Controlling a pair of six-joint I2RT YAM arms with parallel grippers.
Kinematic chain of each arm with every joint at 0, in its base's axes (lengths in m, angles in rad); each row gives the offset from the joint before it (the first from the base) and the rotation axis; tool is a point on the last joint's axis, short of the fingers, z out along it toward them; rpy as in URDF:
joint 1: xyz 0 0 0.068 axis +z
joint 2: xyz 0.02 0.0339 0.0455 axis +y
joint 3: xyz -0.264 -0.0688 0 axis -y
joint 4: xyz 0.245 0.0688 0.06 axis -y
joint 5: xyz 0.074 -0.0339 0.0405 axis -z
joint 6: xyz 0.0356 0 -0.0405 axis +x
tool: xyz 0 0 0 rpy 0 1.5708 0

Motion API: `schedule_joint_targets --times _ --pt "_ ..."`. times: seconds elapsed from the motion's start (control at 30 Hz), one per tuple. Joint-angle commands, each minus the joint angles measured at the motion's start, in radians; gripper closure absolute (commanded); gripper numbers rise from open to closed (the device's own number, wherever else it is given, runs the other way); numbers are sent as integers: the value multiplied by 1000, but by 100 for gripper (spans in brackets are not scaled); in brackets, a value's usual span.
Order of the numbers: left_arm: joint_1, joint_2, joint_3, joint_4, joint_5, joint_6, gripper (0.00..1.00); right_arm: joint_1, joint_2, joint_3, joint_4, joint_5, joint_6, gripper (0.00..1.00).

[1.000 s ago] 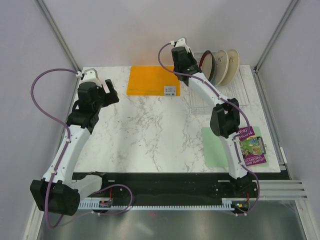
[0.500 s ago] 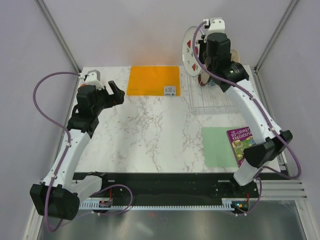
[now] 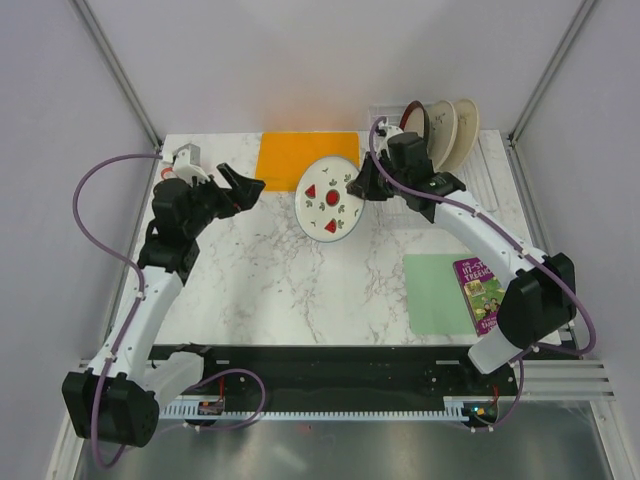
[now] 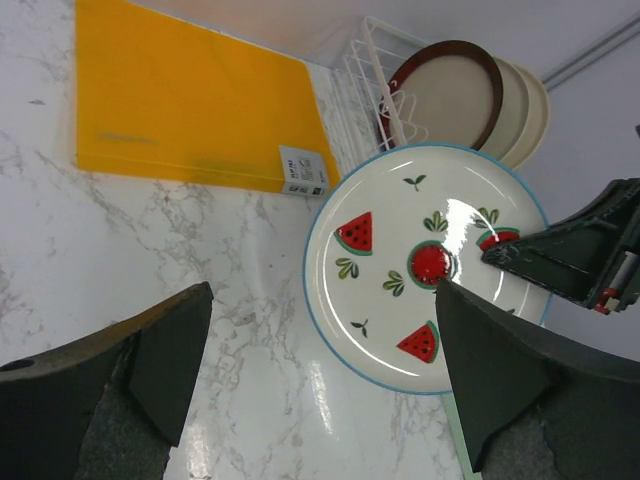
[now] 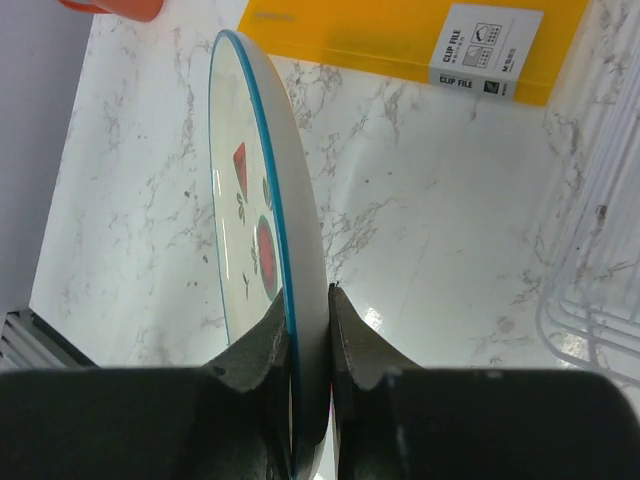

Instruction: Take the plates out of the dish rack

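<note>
My right gripper [image 3: 362,186] is shut on the rim of the white plate with red fruit marks [image 3: 330,196] and holds it in the air over the table's middle, left of the dish rack [image 3: 440,190]. The wrist view shows that plate [image 5: 285,230] edge-on between my fingers. Three plates stand in the rack: dark-red-rimmed [image 3: 415,125], then two cream ones [image 3: 455,130]. My left gripper [image 3: 243,186] is open and empty, left of the held plate, which takes up part of its view [image 4: 425,265]. The rack and standing plates also show there [image 4: 460,95].
A flat orange board [image 3: 300,160] lies at the back, behind the held plate. A green sheet [image 3: 435,295] and a purple book [image 3: 487,290] lie at the right. An orange-red object [image 5: 110,8] shows at the top left of the right wrist view.
My right arm has brought the fruit plate away from the rack and leftward over the table. My left gripper has reached further right toward the plate.
</note>
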Motion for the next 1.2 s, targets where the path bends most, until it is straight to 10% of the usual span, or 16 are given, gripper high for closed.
schedule_joint_targets --times 0.0,0.7,0.8,0.83,0.93,0.97,1.17 --pt "6 1 -35 117 96 -106 2 -2 -64 30 286 -133 113 100" --pt "6 150 -207 498 276 -317 11 3 6 -147 731 -444 468 100" --pt "6 173 -213 536 291 -327 38 3 8 -190 765 -454 508 100" --pt "6 176 -212 541 293 -326 65 3 8 -202 765 -455 509 100" --pt "8 179 -212 547 294 -318 98 4 6 -217 768 -467 521 100" --pt "8 176 -215 547 291 -314 98 4 9 -219 768 -475 524 100" --pt "14 145 -212 377 210 -234 98 -6 -12 -195 587 -400 400 39"
